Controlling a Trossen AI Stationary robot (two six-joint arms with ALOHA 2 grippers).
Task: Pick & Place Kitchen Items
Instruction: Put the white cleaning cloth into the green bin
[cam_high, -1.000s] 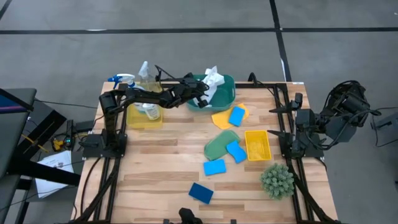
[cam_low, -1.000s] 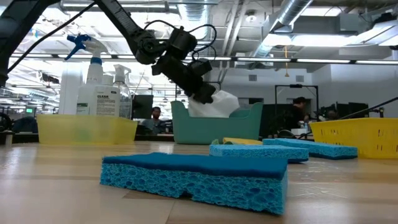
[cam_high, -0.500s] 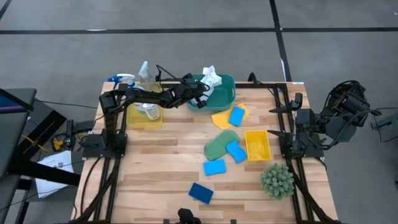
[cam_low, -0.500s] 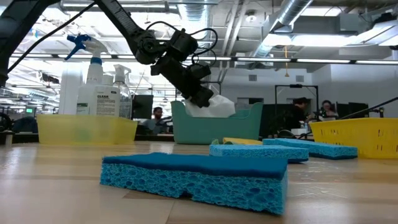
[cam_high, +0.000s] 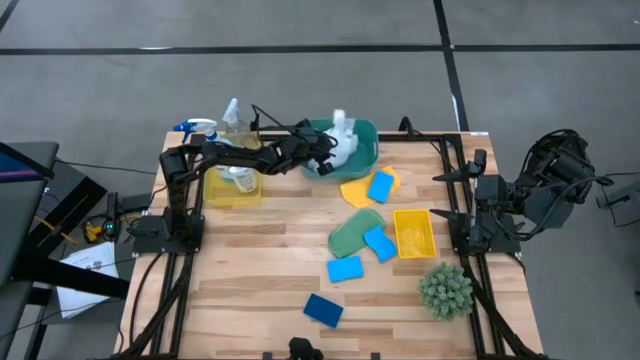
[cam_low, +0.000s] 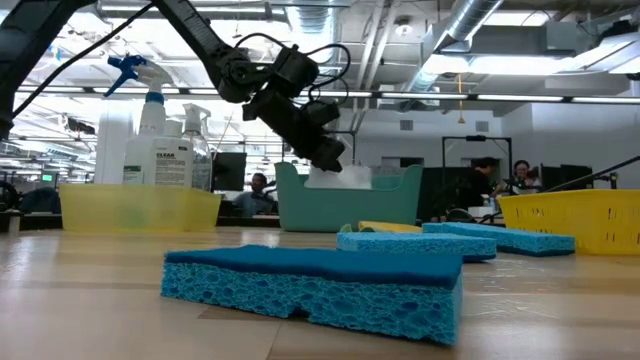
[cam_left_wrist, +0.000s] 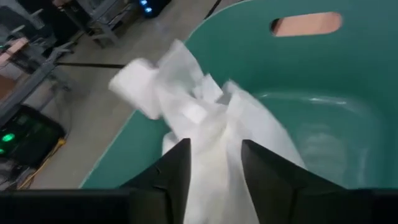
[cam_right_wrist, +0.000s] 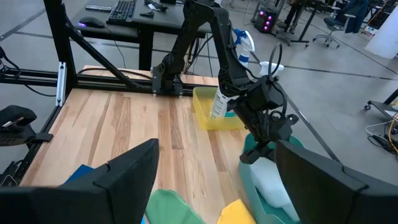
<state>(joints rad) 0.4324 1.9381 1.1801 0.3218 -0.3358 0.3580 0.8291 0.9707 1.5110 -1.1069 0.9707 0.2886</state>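
The white cloth (cam_high: 343, 140) has dropped lower and now lies in the teal basin (cam_high: 366, 160). Above it, the left gripper (cam_low: 330, 160) has parted its jaws, letting go. That item looks placed; the right gripper (cam_high: 470, 177), jaws open, waits beside the bench (cam_high: 250, 260).

The only legible writing is on the labelled white spray bottle (cam_low: 170, 160) with the blue trigger, which stands in the yellow tray (cam_low: 140, 208) just beside the clear spray bottle (cam_low: 150, 100). In the low view its label carries the word "CLEAN" in dark capitals; the finer lines of print beneath that word are too small to make out. In the high view the same bottle's label cannot be read. Nothing else near the tray, on the table or in the room behind it, shows any readable text, brand, number or sign.
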